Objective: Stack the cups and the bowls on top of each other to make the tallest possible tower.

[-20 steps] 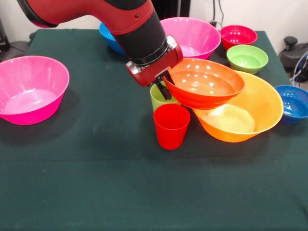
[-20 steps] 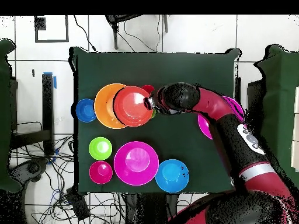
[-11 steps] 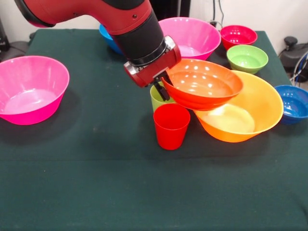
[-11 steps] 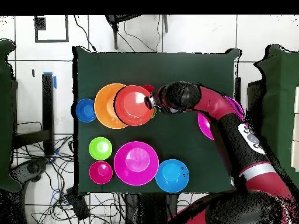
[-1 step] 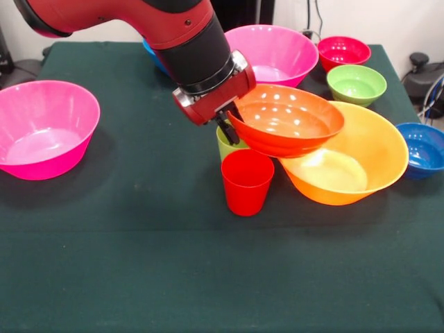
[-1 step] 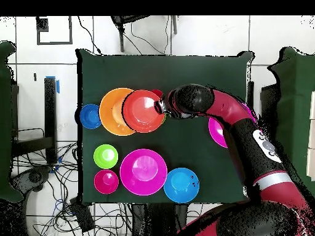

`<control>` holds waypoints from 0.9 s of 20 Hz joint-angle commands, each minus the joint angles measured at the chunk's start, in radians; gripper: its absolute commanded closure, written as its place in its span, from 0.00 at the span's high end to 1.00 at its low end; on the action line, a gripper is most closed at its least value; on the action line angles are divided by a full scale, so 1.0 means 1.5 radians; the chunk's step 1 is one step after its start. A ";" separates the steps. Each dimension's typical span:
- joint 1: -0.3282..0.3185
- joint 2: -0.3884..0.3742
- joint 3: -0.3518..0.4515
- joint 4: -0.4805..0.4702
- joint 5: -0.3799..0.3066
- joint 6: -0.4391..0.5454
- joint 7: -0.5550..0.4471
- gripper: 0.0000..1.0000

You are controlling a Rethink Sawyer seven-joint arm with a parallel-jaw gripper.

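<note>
Gripper: the gripper (image 5: 231, 127) is pinched on the near-left rim of the red-orange bowl (image 5: 288, 119), one finger inside the wall and one outside, as far as I can tell.
Held bowl: up in the air and tilted, hanging partly over the big orange bowl (image 5: 361, 163), not sitting in it.
Cups: the red cup (image 5: 246, 182) stands upright just in front of the gripper, with the lime green cup (image 5: 227, 142) tucked behind it, mostly hidden by the bowl.
Other bowls: a pink bowl (image 5: 43, 128) sits well off to the side; another pink bowl (image 5: 274, 52), a magenta-red bowl (image 5: 343, 52), a green bowl (image 5: 356, 84) and a dark blue bowl (image 5: 423, 149) are on the table (image 5: 139, 277).
Handling guess: looks like light, stiff, glossy plastic, so pretty slippery. A rim pinch works, but the bowl could swing or slip.
Best hold: the rim edge, since the walls are too wide to span.
</note>
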 commanded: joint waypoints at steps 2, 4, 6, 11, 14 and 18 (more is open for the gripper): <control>0.014 0.010 -0.035 -0.036 -0.030 0.074 -0.008 0.00; 0.012 0.015 -0.030 -0.028 -0.028 0.079 -0.013 0.00; 0.010 0.021 -0.028 -0.019 -0.028 0.074 -0.014 0.00; 0.009 0.021 -0.027 -0.012 -0.035 0.062 -0.017 0.00; 0.008 0.020 -0.026 -0.012 -0.038 0.053 -0.017 1.00; 0.009 0.016 -0.028 -0.010 -0.044 0.043 -0.015 1.00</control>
